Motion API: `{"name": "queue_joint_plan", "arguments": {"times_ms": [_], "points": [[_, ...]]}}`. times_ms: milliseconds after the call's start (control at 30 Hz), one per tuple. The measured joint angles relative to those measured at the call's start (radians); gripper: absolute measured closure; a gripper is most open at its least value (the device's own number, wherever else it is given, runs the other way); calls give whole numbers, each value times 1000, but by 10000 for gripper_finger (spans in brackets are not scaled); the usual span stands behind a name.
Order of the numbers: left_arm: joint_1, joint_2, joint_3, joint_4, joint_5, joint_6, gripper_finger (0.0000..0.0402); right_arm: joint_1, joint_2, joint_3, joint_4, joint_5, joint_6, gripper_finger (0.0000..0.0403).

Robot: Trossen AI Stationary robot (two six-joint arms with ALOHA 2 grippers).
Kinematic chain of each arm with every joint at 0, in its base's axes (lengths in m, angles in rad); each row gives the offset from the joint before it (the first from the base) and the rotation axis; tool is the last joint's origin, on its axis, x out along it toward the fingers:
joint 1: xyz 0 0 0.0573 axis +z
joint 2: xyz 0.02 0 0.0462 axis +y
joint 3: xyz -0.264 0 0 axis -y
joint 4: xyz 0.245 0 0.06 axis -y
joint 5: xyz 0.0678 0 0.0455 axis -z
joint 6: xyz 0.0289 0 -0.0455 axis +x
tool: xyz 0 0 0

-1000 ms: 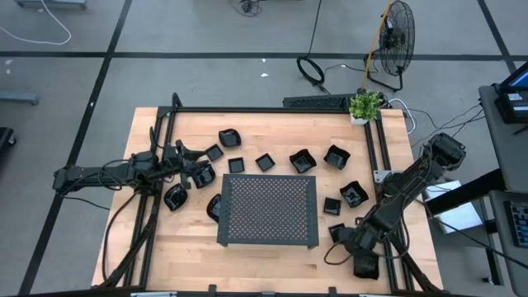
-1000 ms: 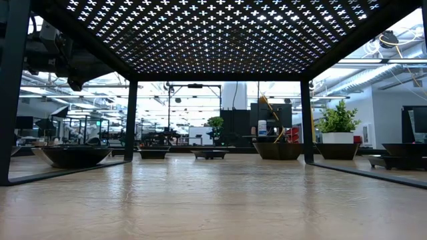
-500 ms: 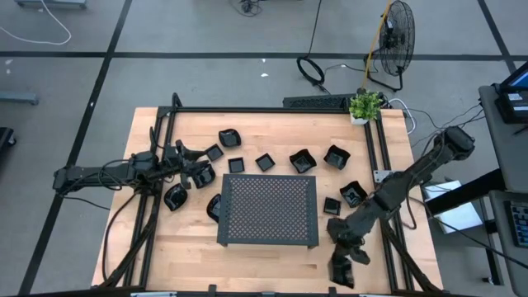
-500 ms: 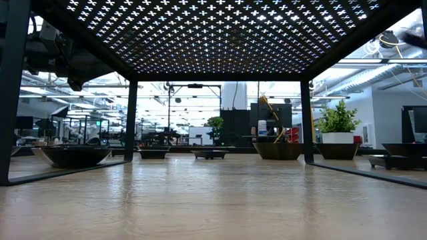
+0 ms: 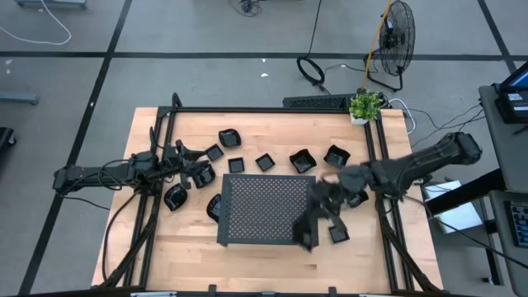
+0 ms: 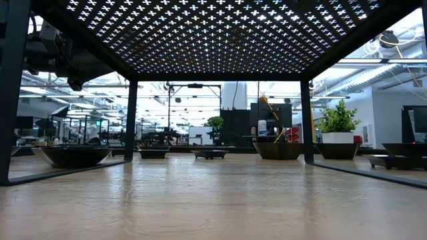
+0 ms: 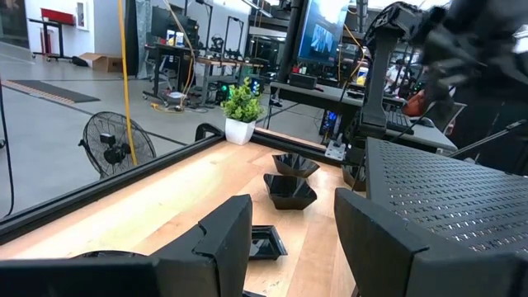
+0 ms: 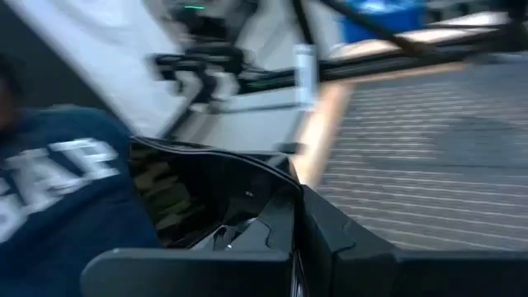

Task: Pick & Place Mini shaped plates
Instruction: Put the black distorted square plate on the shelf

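Several glossy angular mini shaped plates (image 5: 302, 160) surround perforated tray (image 5: 268, 210).

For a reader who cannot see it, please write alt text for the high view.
A wooden table holds a dark perforated tray with small black plates scattered around it. The right gripper is at the tray's right edge; the left gripper is near plates on the left.

We're in a robotics lab: a wooden table (image 5: 272, 260) on a grey tiled floor (image 5: 206, 33), cables (image 5: 33, 33) trailing, a fan (image 5: 396, 37) standing beside a potted plant (image 5: 364, 106). Beyond the table, benches (image 6: 80, 127), monitors (image 7: 326, 37) and more rigs fill an open hall under strip lights.
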Motion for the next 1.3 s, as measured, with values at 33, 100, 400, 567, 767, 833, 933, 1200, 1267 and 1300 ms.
{"name": "queue_joint_plan", "arguments": {"times_ms": [33, 100, 400, 567, 767, 833, 933, 1200, 1267, 1300], "points": [[0, 0, 0, 0, 0, 0, 224, -33, 9, 30, -37, 16, -17, 403], [0, 0, 0, 0, 0, 0, 224, -97, 36, 90, -92, 14, -52, 403], [0, 0, 0, 0, 0, 0, 224, -231, 188, 326, -368, -117, -117, 403], [0, 0, 0, 0, 0, 0, 224, -253, 179, 328, -432, -116, -135, 403], [0, 0, 0, 0, 0, 0, 224, -319, 178, 328, -616, -31, -67, 403], [0, 0, 0, 0, 0, 0, 224, -340, 178, 328, -676, -1, -66, 403], [0, 0, 0, 0, 0, 0, 224, -366, 178, 328, -734, 18, -60, 403], [0, 0, 0, 0, 0, 0, 224, -384, 178, 328, -752, 41, -51, 403], [0, 0, 0, 0, 0, 0, 224, -384, 178, 328, -754, 42, -50, 400], [0, 0, 0, 0, 0, 0, 224, -384, 178, 328, -758, 42, -48, 398]]}}
